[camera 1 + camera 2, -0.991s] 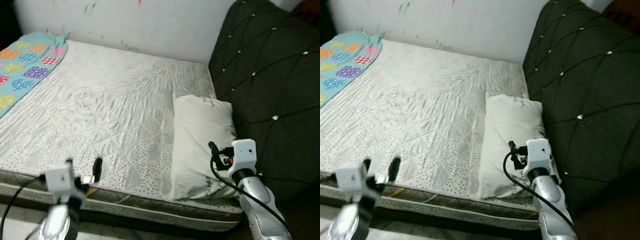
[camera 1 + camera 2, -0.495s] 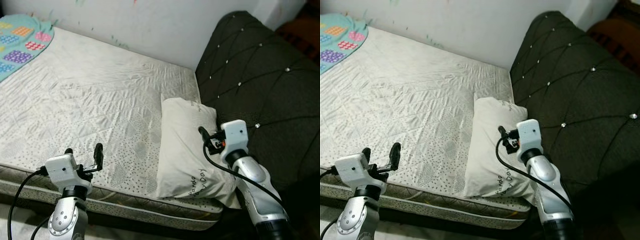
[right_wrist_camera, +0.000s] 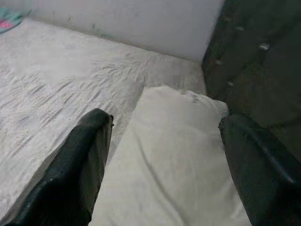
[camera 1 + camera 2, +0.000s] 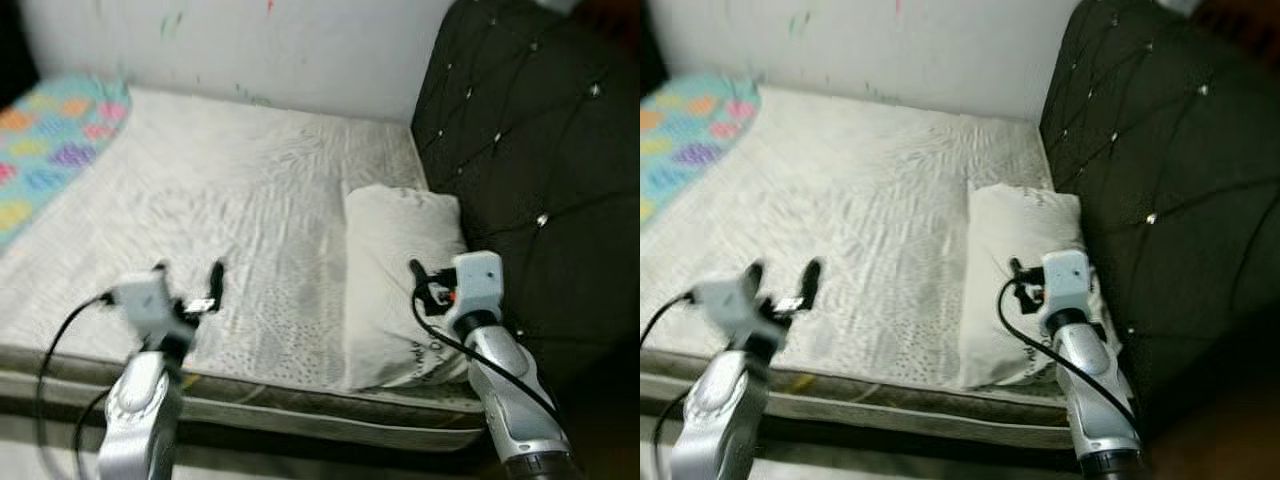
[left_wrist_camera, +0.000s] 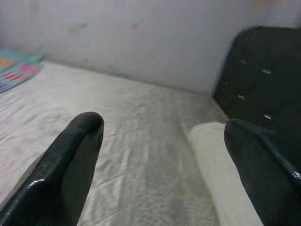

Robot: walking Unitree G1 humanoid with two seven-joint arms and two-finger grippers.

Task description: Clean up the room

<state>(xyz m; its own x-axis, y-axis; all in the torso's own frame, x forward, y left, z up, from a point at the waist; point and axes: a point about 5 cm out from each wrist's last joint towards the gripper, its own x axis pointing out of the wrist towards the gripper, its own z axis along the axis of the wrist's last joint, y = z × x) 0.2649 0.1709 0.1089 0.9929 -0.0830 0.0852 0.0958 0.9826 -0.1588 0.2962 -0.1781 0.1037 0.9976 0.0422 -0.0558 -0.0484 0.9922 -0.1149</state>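
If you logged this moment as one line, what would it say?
right gripper: open, above pillow | left gripper: open, over mattress | nothing held

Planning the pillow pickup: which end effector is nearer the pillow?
Right. The right end effector is over the pillow, open; the left end effector is out over the mattress.

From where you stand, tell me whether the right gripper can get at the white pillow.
Probably yes. The right gripper hovers over the pillow with fingers open, and nothing lies between them. The pillow rests on the mattress beside the dark headboard.
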